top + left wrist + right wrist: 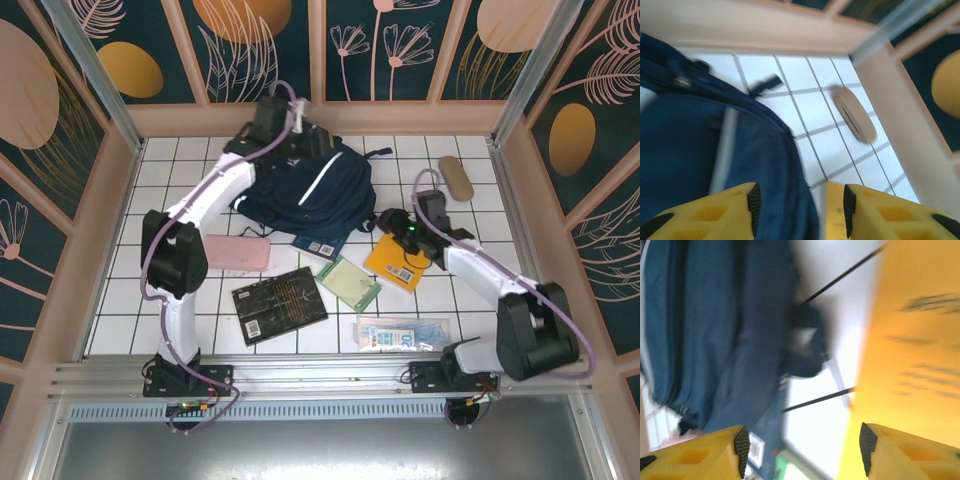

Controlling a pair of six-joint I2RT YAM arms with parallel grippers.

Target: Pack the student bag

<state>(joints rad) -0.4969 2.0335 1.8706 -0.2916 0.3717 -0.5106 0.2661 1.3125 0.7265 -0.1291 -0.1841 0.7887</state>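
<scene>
Yellow fingers point(700, 212) of left gripper point(799, 205): jaws apart, nothing between them; poised over the far end of the bag.
Right gripper point(805, 447): jaws wide, empty; just off the bag's right side, above the far end of the yellow book point(398, 262).
Student bag point(310, 190): navy, white stripe, lying flat at the middle of the table point(130, 300), towards the far edge. Whether its mouth is open cannot be told.
Dark blue book point(318, 243): tucked partly under the bag's near side.
Pink pouch point(238, 253): left of centre, beside the left arm.
Black book point(279, 304), green notebook point(349, 282): centre, towards the near edge.
Clear packet point(403, 333): at the near edge, right of centre.
Tan oval case point(456, 177): far right corner, well apart from the bag.
Step, as judged: early; every loose item lies outside, and the arms are readying the bag.
Next move calls for: one gripper holding the opening apart while the other pinches a flat item by its edge.
</scene>
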